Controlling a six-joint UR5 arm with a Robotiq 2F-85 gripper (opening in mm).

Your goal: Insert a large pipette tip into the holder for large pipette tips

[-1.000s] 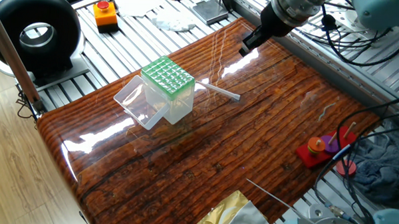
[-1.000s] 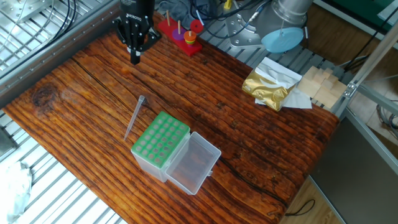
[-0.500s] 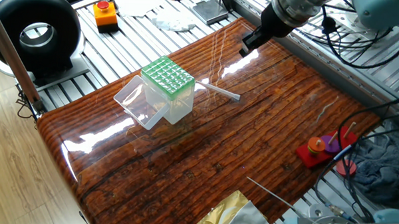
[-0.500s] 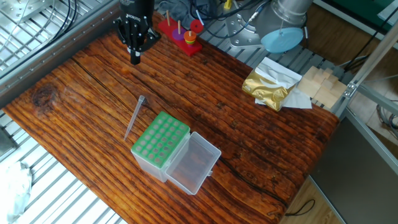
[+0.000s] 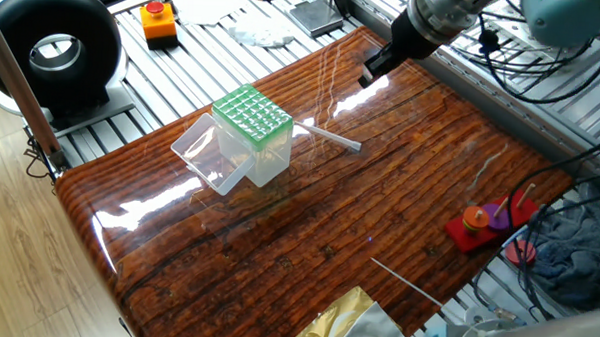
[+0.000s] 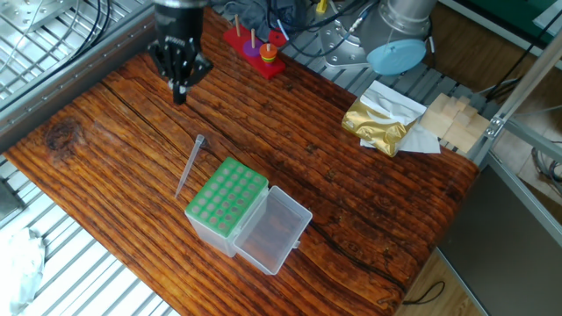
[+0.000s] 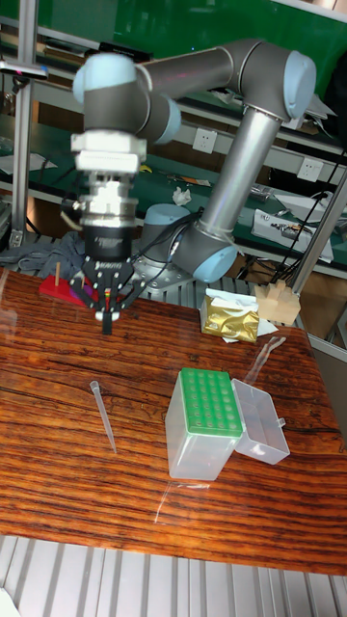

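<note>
Hovering above the far part of the wooden counter (image 6: 369, 202), our hand (image 6: 179, 86) points down at a slant with its fingers drawn close together, nothing between them. In the tall fixed view the hand (image 7: 106, 313) hangs above the boards, well apart from the large pipette tip (image 7: 103, 415), which lies flat on the counter. We see the tip (image 6: 190, 164) just beside the holder for large pipette tips (image 6: 226, 207), its narrow end toward the box and its wider end toward the hand. From one fixed view the tip (image 5: 331, 138) reaches out from behind the holder (image 5: 253, 132). The holder stands upright with its green grid top uncovered and its clear lid (image 6: 275, 227) folded open, resting on the counter alongside. A red ring-stacking toy (image 6: 255, 46) sits at the counter edge near the hand.
</note>
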